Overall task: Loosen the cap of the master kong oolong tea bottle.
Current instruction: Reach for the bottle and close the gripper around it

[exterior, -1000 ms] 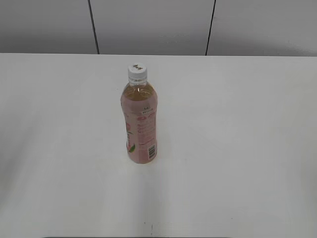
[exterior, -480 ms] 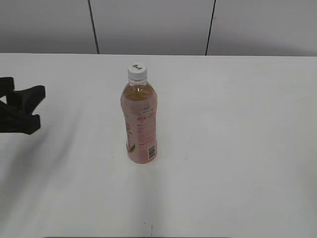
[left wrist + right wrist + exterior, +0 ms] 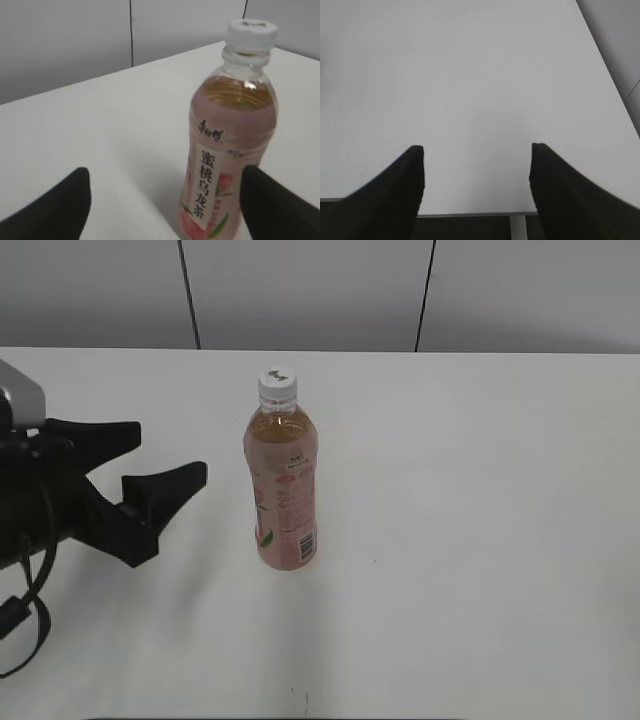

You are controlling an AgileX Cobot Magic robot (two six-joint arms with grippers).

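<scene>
Left gripper (image 3: 165, 455), matte black, fingers spread wide, empty, left of the bottle (image 3: 282, 485). The clear plastic bottle with pink label stands upright mid-table (image 3: 480, 490), ribbed white cap (image 3: 278, 386) on. Right gripper (image 3: 477, 150) is also wide open.

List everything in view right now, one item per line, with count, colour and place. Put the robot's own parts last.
master kong oolong tea bottle: one, clear with amber tea and pale pink label, upright near the table's middle.
cap: one, white with a small dark mark, on the bottle.
table: one, white, under everything.
wall panels: pale grey with dark seams, behind the table.
left gripper: one, black, open, left of the bottle, not touching it.
right gripper: one, black, open, above bare table at its edge.
</scene>
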